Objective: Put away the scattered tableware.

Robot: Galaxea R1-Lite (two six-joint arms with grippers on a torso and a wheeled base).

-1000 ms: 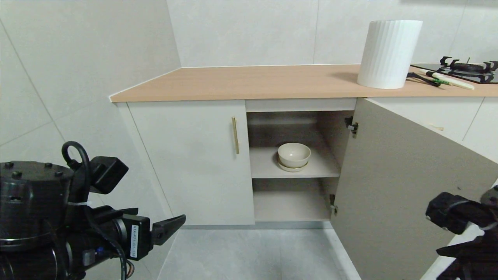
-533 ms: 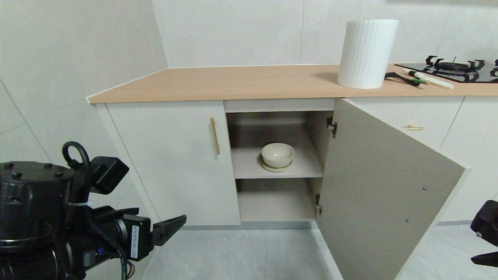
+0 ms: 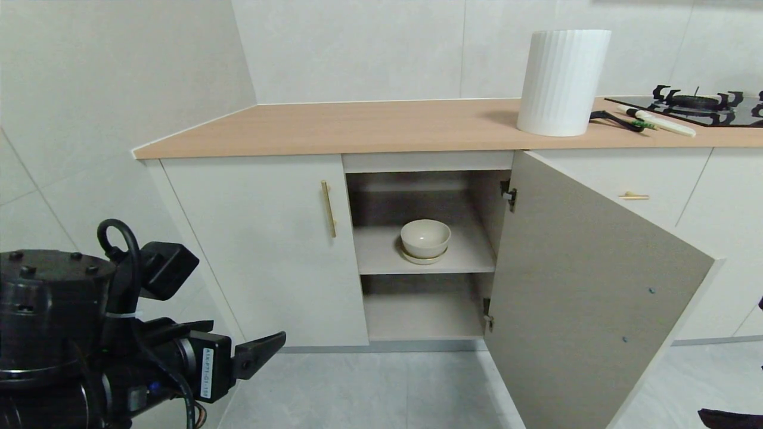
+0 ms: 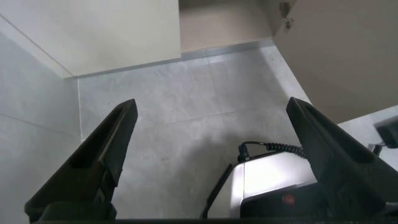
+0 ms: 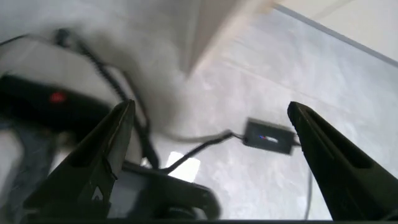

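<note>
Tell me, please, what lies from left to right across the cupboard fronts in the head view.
Slim brass bar handle on the shut door → round beige bowl on the shelf → open grey cupboard door → small brass handle.

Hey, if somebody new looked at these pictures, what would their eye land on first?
The cabinet door stands wide open, showing a cream bowl sitting on a plate on the upper shelf. Above, a tall white ribbed container stands on the wooden counter, toward the right.

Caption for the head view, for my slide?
Bowl on saucer inside open cabinet; left claw low at left.
</note>
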